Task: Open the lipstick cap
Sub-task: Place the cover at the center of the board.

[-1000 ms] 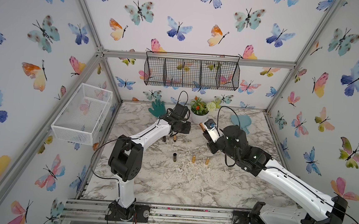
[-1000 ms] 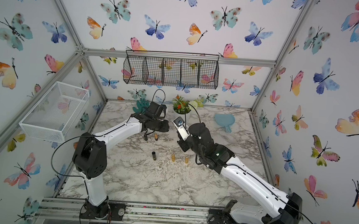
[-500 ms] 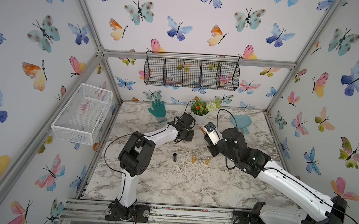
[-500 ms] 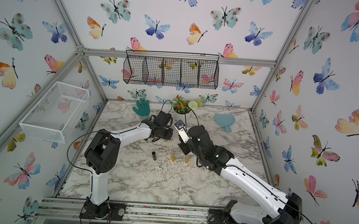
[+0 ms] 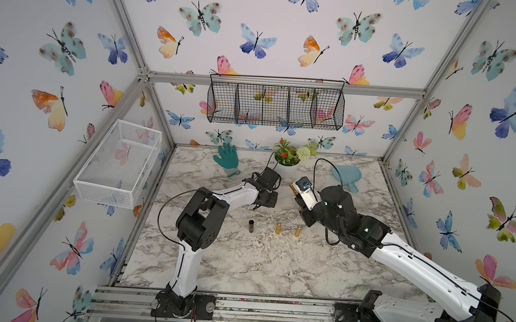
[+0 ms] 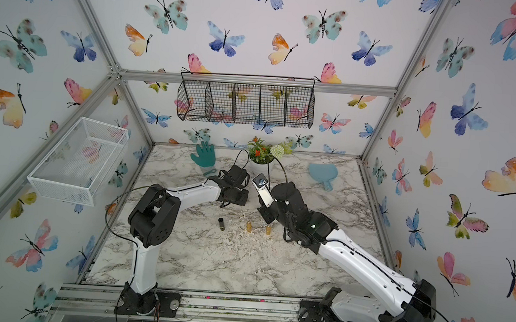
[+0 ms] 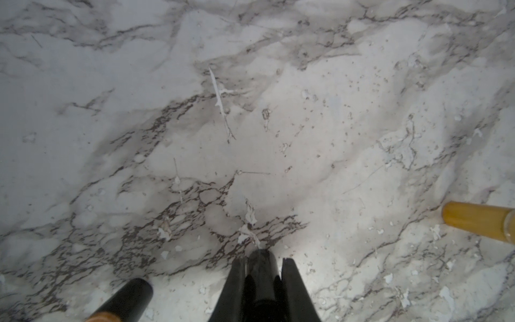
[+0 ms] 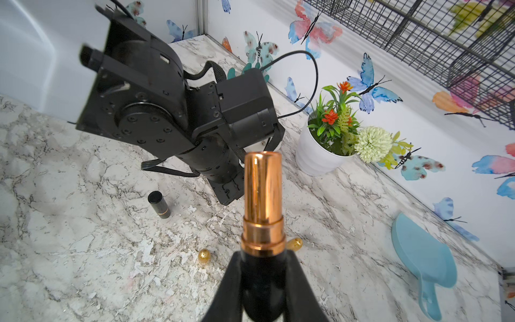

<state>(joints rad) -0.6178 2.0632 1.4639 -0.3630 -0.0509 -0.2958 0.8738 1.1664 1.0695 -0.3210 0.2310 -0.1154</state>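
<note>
Just right of centre in a top view, the lipstick (image 5: 293,188) is held up off the table (image 5: 243,260). The right gripper (image 8: 262,256) has its jaws drawn in narrow on the black base. The bare copper inner tube stands out beyond the fingertips with nothing covering it. Its long axis is tilted, with the copper end aimed up and toward frame-left, at the other arm's wrist.

The cap (image 7: 262,267), a short black tube, is pinched between the narrow jaws of the left gripper (image 7: 262,260). That it belongs to this lipstick is my reading, from its colour and size. It points down at the marble from close above; I cannot tell whether it touches. In both top views that gripper lies just frame-left of the lipstick, with a clear gap between them.

Cap and body look already separated, so the opening seems done bar setting things down. The left arm is the nearer to the surface, and its way down runs along the cap's own axis. Toward the front edge stand a spare black lipstick (image 5: 250,226), a gold tube (image 5: 278,229) and a second gold tube (image 5: 297,232), near enough to be knocked.
</note>
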